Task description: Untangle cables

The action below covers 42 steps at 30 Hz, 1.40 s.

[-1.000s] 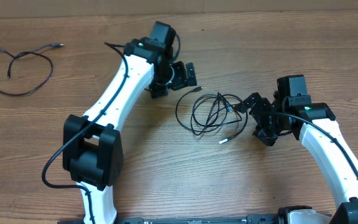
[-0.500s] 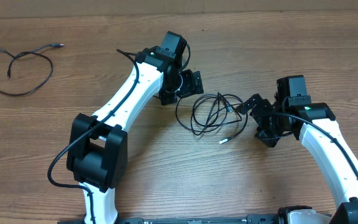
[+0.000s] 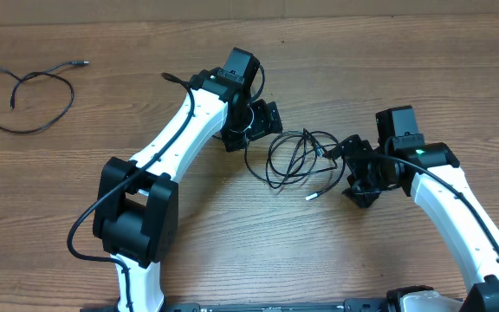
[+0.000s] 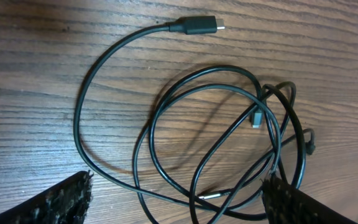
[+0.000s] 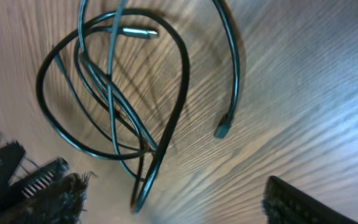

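Closest in, my left gripper hangs spread wide and empty, its fingers straddling the near edge of the tangle of cables on the table. The right gripper is likewise wide open with nothing in it, at the opposite side of the same heap. I judge these cords thin, light and limp: they will drag and spring rather than lift as one, and a smooth round jacket could slip through a loose pinch. I would not grab where the strands cross, since that would likely tighten the snarl. The outer loop ending in the dark plug lies free of the rest and looks the best handle for the left side; the stiffer plug body gives something to bite on. On the right, the silvery tip sticks out clear. Far off toward the table's left corner, a separate cable lies by itself, well apart.
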Motion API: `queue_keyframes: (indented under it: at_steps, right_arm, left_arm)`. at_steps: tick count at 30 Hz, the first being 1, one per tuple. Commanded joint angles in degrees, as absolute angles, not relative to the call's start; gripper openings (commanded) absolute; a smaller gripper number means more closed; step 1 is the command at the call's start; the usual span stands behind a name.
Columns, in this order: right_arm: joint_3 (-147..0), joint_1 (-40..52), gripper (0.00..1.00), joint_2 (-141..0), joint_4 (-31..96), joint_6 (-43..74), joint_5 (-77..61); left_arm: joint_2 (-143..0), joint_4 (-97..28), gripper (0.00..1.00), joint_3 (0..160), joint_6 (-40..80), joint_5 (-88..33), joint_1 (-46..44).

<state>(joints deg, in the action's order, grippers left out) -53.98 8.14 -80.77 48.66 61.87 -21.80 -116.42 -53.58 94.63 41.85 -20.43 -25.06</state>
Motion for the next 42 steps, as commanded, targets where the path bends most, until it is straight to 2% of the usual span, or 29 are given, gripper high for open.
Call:
queue_keyframes:
  at_steps: [1, 5, 12, 21, 34, 38, 42]
  right_arm:
    - [-53.63, 8.97, 0.85, -81.14, 48.53, 69.47, -20.80]
    - [-53.60, 9.43, 0.79, -81.19, 48.42, 73.52, -20.58]
    - [-53.63, 9.43, 0.80, -81.19, 48.69, 74.76, -18.87]
    - [-53.60, 9.43, 0.80, -81.19, 49.63, 74.78, -18.90]
    - [-53.63, 9.43, 0.81, -81.19, 50.11, 74.78, -18.92]
    - [-53.60, 9.43, 0.93, -81.19, 50.74, 74.78, -18.92]
    - [-53.63, 9.43, 0.96, -81.19, 50.87, 74.78, -18.92]
  left_arm:
    - [-116.90, -53.67, 0.87, 94.32, 42.17, -22.13, -25.28]
    - [-116.90, -52.64, 0.88, 94.32, 42.19, -23.09, -25.28]
    - [-116.90, -46.02, 0.90, 94.32, 38.50, -29.21, -25.30]
    - [-116.90, -40.71, 0.80, 94.32, 36.18, -29.21, -27.05]
    - [-117.01, -37.06, 0.78, 94.30, 36.16, -21.74, -33.89]
    - [-118.21, -35.09, 0.76, 94.30, 37.12, -22.06, -35.29]
    - [-120.79, -34.89, 0.69, 94.30, 40.84, -22.85, -36.38]
